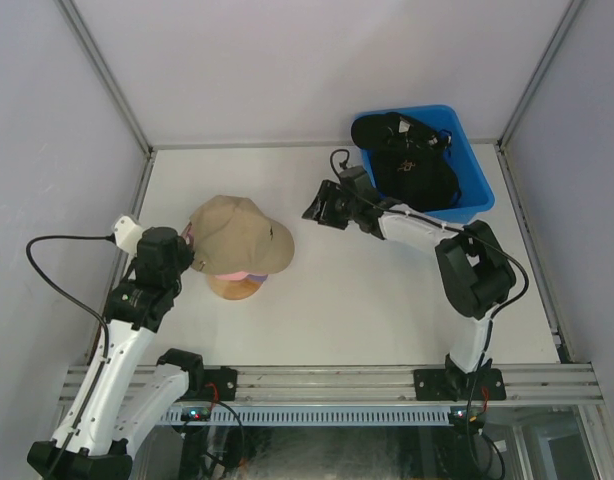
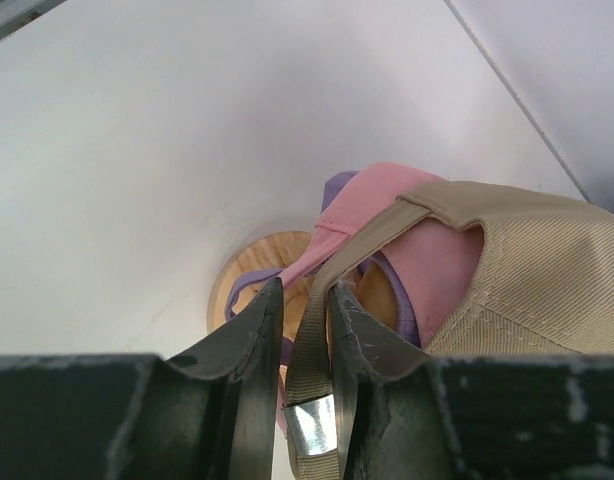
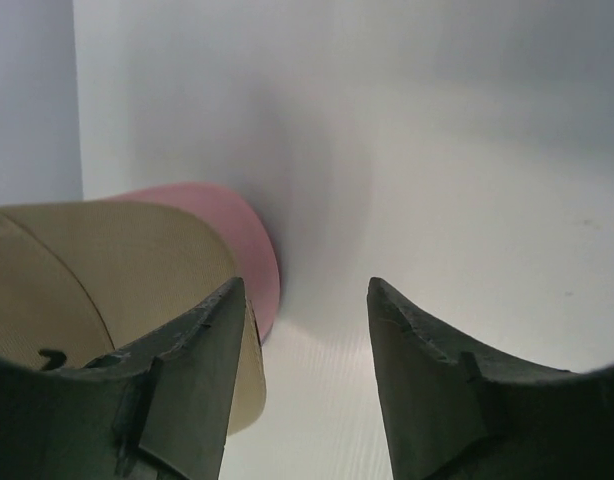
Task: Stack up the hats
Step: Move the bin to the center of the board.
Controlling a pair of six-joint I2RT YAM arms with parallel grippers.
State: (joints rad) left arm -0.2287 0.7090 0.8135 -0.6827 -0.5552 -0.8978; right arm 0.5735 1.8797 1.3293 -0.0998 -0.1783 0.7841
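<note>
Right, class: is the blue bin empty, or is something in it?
Not empty. The top view shows a black hat lying inside the blue bin, not yet stacked.

This is a robotics lab test cell. A bare white tabletop [image 1: 387, 300] spreads ahead of the fingers [image 3: 427, 380] of the right gripper [image 3: 304, 285]. Plain pale walls [image 1: 37, 120] framed by aluminium posts [image 1: 104, 75] close it in beyond them. Behind the fingers, both arms are bolted to a slotted metal rail [image 1: 337, 378], with a loose black cable [image 1: 77, 237] alongside.

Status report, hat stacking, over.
Left gripper shut on tan cap strap. Right gripper open, empty. Tan cap tops stack; black cap in blue bin. Nothing blocking.
</note>
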